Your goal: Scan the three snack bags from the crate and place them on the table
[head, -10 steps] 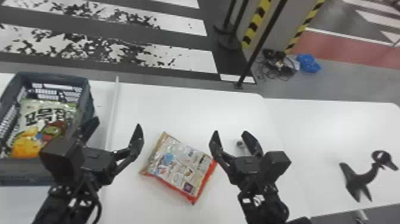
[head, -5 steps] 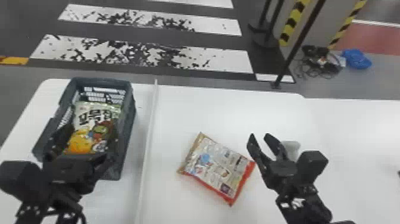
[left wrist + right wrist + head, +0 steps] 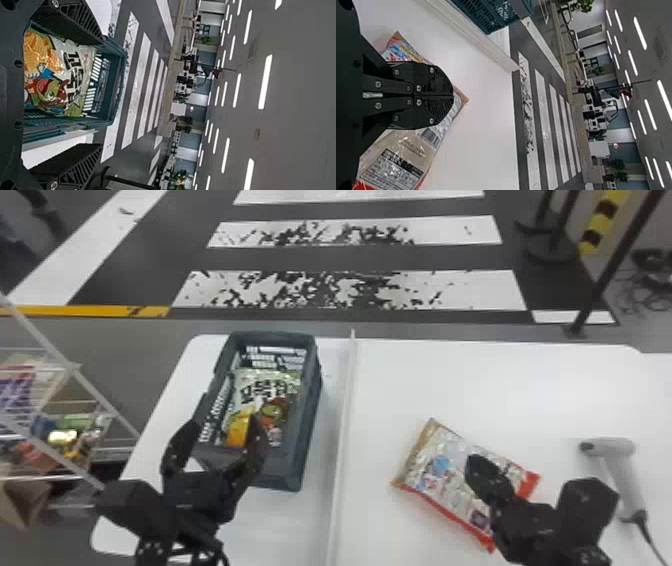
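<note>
Black and spread wide, the left claw [image 3: 225, 425] hangs empty at the near end of the crate [image 3: 306, 430], one tip in front of the snack bag [image 3: 275, 390] lying inside! Over to the right claw [image 3: 475, 462], fingers pressed together, poised right at the red-edged bag [image 3: 440, 470]; nothing shows between the tips, though whether they touch the wrapper, I can't tell. That bag lies flat and slantwise on the white desk [image 3: 500, 390]. Between it and the crate runs a raised white strip [image 3: 342, 415], and out on the robot's right there's the pale scanner [image 3: 622, 475], cable trailing off its handle. Wider now: a wire rack [image 3: 75, 372] loaded with goods on the far left, and beyond the desk, bold white stripes [image 3: 350, 290] across the dark floor!
</note>
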### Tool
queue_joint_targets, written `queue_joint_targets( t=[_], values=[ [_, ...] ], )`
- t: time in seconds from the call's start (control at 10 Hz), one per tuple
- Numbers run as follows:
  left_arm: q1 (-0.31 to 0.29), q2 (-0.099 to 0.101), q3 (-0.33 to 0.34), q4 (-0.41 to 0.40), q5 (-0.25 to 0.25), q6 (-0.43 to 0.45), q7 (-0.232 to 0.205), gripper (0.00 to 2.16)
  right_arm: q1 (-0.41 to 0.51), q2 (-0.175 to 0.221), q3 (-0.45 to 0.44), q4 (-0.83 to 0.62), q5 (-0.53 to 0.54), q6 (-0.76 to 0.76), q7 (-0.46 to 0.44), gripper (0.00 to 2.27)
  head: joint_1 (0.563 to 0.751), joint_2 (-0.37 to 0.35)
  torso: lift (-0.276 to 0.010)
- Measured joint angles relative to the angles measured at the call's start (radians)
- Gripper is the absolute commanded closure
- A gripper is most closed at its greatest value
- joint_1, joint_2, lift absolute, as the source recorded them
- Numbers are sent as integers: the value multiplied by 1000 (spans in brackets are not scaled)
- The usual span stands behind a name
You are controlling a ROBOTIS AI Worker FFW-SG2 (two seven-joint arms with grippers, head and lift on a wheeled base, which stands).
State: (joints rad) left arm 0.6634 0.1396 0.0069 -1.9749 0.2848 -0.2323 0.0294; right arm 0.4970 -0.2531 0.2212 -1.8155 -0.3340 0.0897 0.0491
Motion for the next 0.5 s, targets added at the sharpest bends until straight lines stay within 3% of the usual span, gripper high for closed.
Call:
queue_joint_targets(
  t=[0.5],
  values=[
    [3, -1, 7, 13, 33, -17, -12, 76, -38, 7, 128, 41, 2, 58, 0, 2219, 695, 294, -37]
  ],
)
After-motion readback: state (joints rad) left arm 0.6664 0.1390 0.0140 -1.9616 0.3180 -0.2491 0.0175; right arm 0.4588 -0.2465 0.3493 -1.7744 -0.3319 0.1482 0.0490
